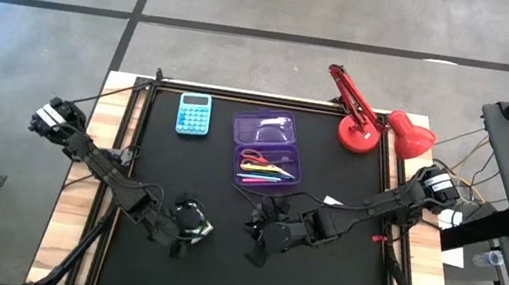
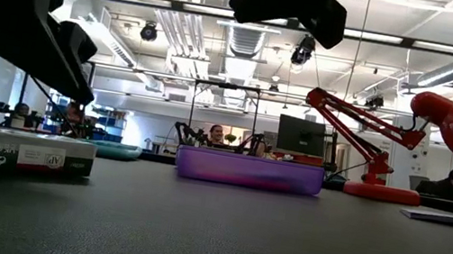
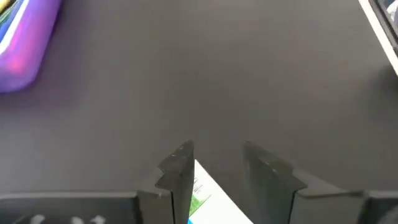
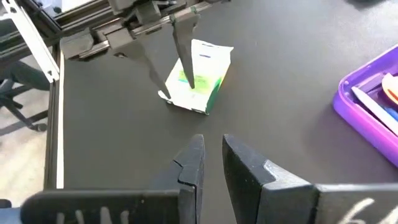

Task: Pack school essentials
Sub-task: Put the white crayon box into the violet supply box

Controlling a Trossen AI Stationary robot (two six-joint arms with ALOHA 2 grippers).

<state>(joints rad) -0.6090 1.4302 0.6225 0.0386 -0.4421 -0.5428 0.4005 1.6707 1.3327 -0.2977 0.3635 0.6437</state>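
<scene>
The green-and-white packet [image 4: 200, 78] lies flat on the black mat, also seen in the low view [image 2: 26, 155]. My left gripper [image 4: 177, 90] stands open over it, one finger beside the packet's corner and one above its middle. My right gripper [image 4: 213, 146] hovers a little toward the table's right of it. Its fingers stand a narrow gap apart with nothing between them. The open purple case [image 1: 269, 150] holds the red-handled scissors [image 1: 254, 157] and coloured pens [image 1: 268, 172]. A small white square [image 1: 332, 202] lies on the mat right of the case. My left gripper comes at the packet slanting down from the table's left. Whether its fingertips [image 4: 190, 82] touch the packet's top face [image 4: 205, 68], I cannot tell. The packet rests flat on the mat.
A light-blue calculator [image 1: 194, 113] lies at the far left of the mat. A red desk lamp [image 1: 368, 124] stands at the far right corner. Bare mat lies between the case and the grippers and along the near edge.
</scene>
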